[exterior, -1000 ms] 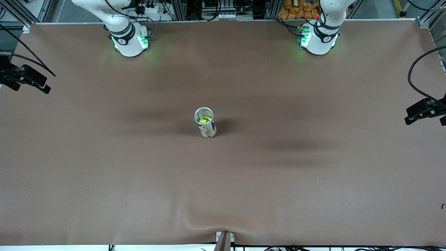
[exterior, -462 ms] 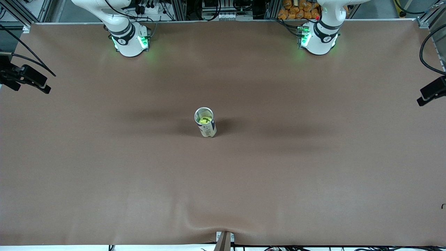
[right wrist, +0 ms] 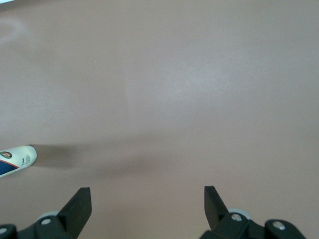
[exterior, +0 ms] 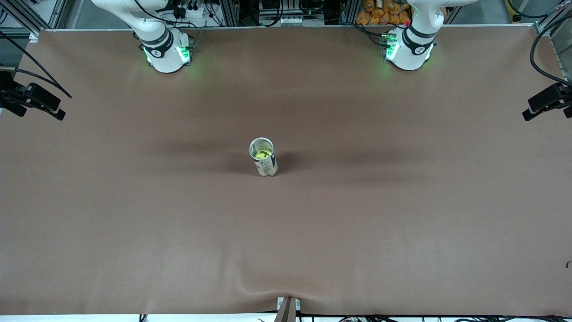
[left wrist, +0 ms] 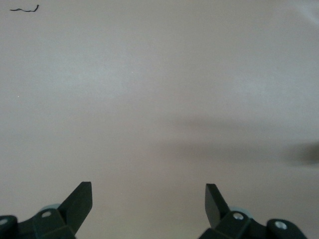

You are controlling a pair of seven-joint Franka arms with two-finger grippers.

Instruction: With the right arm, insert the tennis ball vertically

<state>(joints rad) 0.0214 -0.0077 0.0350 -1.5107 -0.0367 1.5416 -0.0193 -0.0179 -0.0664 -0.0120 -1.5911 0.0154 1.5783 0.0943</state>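
A white labelled can (exterior: 264,158) stands upright in the middle of the brown table, and its side also shows in the right wrist view (right wrist: 15,159). Through its open top I see the yellow-green tennis ball (exterior: 261,154) inside. My right gripper (exterior: 60,111) hangs over the table's edge at the right arm's end, well away from the can. It is open, with only bare table between its fingers (right wrist: 148,195). My left gripper (exterior: 527,112) hovers over the edge at the left arm's end, open and empty (left wrist: 148,191).
The brown table cover (exterior: 357,223) has a wrinkle near the middle of the front edge, above a small bracket (exterior: 288,306). Both arm bases (exterior: 166,51) (exterior: 407,49) stand at the back edge, with cables and clutter past it.
The left gripper has moved along the table's end, farther from the front camera. The right gripper, the can and the ball have stayed put.
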